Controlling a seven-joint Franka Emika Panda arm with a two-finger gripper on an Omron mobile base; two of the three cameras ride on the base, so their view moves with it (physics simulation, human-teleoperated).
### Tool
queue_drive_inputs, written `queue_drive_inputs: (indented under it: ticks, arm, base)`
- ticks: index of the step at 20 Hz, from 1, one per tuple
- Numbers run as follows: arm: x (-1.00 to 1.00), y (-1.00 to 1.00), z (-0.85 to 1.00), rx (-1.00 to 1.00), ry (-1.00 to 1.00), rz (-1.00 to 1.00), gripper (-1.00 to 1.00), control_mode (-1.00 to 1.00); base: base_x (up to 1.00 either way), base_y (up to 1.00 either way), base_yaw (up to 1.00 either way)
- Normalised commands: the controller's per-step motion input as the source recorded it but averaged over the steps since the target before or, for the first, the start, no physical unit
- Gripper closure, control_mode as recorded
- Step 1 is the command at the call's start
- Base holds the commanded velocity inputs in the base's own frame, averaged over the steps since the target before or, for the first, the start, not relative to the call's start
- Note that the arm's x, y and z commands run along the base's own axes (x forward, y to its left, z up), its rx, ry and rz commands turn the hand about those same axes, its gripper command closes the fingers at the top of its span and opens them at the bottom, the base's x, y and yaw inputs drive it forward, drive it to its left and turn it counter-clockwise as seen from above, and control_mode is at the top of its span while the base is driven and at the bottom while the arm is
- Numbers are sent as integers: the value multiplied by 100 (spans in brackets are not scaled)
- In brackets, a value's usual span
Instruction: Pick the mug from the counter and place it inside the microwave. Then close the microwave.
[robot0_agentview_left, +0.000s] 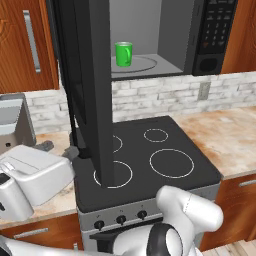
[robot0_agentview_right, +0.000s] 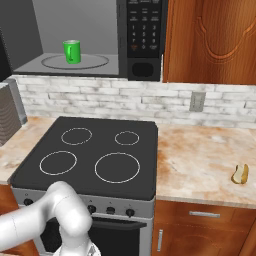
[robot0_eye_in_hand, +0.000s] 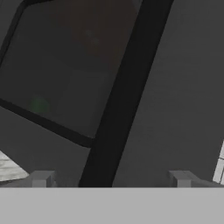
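The green mug (robot0_agentview_left: 123, 53) (robot0_agentview_right: 72, 51) stands upright on the round glass turntable (robot0_agentview_right: 95, 62) inside the black microwave (robot0_agentview_left: 216, 35) (robot0_agentview_right: 145, 40). The microwave's door (robot0_agentview_left: 92, 90) hangs wide open and shows edge-on in the left base view. My gripper (robot0_agentview_left: 59, 149) sits to the left of that door, close to its outer face. In the hand view the gripper (robot0_eye_in_hand: 111, 179) is open, fingertips (robot0_eye_in_hand: 41, 178) wide apart and holding nothing, facing the door's dark window (robot0_eye_in_hand: 65, 65). A faint green spot shows through the glass. The beige counter (robot0_agentview_right: 210, 150) lies right of the stove.
A black stovetop (robot0_agentview_left: 145, 155) (robot0_agentview_right: 90, 155) with white ring burners lies below the microwave. A grey appliance (robot0_agentview_left: 12, 125) stands at the left by my arm. A small brown-and-yellow food item (robot0_agentview_right: 240, 174) lies on the counter at the right. Wooden cabinets (robot0_agentview_right: 215, 35) flank the microwave.
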Motion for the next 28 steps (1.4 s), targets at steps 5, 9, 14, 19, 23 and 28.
queue_drive_inputs:
  ticks: [5, 9, 14, 19, 23, 28]
  arm:
    - [0, -1, 0, 0, -11, -5, -100, -100]
    - [0, -17, 4, 0, -10, -2, -100, -100]
    - [3, -37, 3, 0, -1, 0, -100, -100]
    - [2, -39, 0, 0, 0, 0, -100, -100]
    - [2, -40, 0, 0, 0, 0, -100, -100]
    - [1, -43, 5, 0, 0, 0, -100, -100]
  base:
    - [0, 0, 0]
    - [0, 0, 0]
    - [0, 0, 0]
    - [0, 0, 0]
    - [0, 0, 0]
    - [0, 0, 0]
